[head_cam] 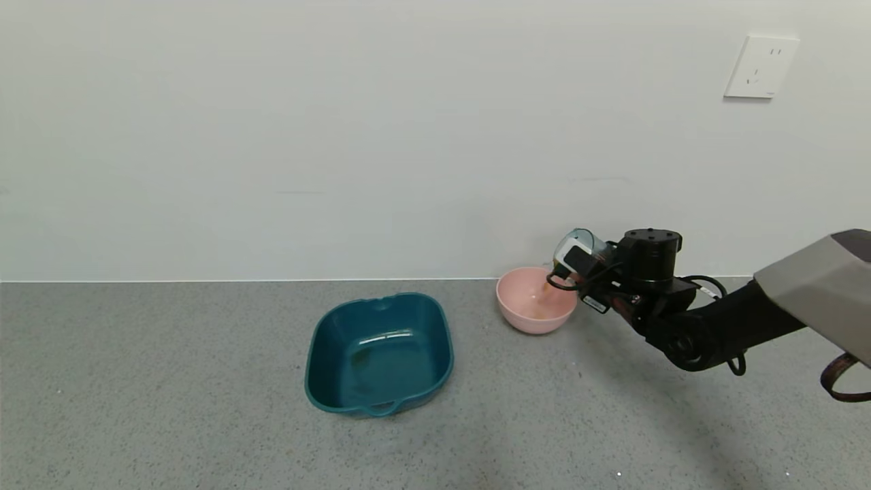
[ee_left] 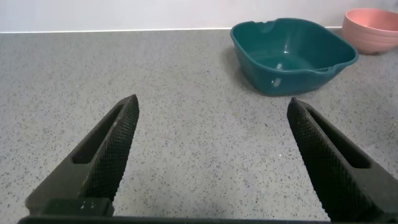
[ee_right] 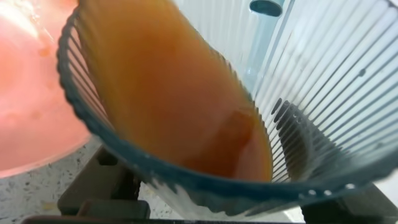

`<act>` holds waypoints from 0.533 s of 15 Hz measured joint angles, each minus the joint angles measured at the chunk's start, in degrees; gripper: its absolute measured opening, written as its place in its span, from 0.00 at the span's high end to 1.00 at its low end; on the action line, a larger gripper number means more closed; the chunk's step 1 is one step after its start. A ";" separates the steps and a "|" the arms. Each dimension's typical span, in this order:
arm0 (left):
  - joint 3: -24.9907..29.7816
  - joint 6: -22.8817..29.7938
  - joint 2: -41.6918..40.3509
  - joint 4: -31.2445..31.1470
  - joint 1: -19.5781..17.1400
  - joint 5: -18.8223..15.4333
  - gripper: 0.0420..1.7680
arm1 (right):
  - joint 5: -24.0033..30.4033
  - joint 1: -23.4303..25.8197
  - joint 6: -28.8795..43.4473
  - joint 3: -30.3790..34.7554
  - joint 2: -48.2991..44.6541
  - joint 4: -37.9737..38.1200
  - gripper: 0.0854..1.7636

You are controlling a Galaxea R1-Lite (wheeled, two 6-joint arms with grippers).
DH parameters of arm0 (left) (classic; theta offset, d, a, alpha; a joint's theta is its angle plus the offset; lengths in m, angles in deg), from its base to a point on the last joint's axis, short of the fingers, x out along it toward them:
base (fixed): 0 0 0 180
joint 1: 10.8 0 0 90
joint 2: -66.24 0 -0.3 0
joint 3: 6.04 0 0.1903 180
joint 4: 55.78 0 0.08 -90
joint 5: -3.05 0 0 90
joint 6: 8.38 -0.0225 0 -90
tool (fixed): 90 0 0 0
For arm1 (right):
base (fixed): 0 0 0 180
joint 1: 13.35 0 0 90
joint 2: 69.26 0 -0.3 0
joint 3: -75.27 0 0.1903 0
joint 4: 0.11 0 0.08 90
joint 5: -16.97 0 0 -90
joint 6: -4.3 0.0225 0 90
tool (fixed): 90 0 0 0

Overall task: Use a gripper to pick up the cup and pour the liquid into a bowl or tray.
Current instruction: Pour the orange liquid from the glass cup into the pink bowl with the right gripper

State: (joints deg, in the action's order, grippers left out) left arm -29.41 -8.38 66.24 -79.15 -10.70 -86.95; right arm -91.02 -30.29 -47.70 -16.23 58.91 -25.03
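Observation:
My right gripper [head_cam: 575,267] is shut on the cup [head_cam: 578,250], a translucent blue-grey tumbler held tilted over the right rim of the pale pink bowl [head_cam: 524,314]. Orange-brown liquid [head_cam: 544,289] runs from the cup into the bowl. In the right wrist view the ribbed cup [ee_right: 323,81] fills the frame with the liquid [ee_right: 174,99] lying against its lower side, and the pink bowl [ee_right: 31,118] is beside it. My left gripper [ee_left: 212,111] is open and empty above the bare counter, far from the bowl [ee_left: 373,28].
A dark teal squarish tray [head_cam: 378,351] with handles stands on the grey speckled counter left of the bowl; it also shows in the left wrist view [ee_left: 292,53]. A white wall runs behind, with a socket [head_cam: 761,67] at the upper right.

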 joint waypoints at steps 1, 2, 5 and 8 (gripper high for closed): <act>0.00 0.00 0.00 -0.02 0.00 0.00 0.03 | -0.44 -0.28 -1.61 -0.48 0.50 0.00 0.24; 0.00 0.00 0.00 0.00 0.00 0.00 0.03 | -1.55 -0.50 -3.40 -1.02 0.91 -0.13 0.24; 0.00 0.00 0.00 0.00 0.00 0.00 0.03 | -4.90 -0.91 -9.26 -2.51 1.93 -0.35 0.24; 0.00 0.00 0.00 0.00 0.00 0.00 0.03 | -6.60 -0.94 -13.64 -3.72 2.43 -0.77 0.24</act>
State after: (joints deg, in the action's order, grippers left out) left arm -29.41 -8.38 66.24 -79.15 -10.70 -86.95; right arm -97.61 -31.23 -61.34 -19.95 61.33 -25.80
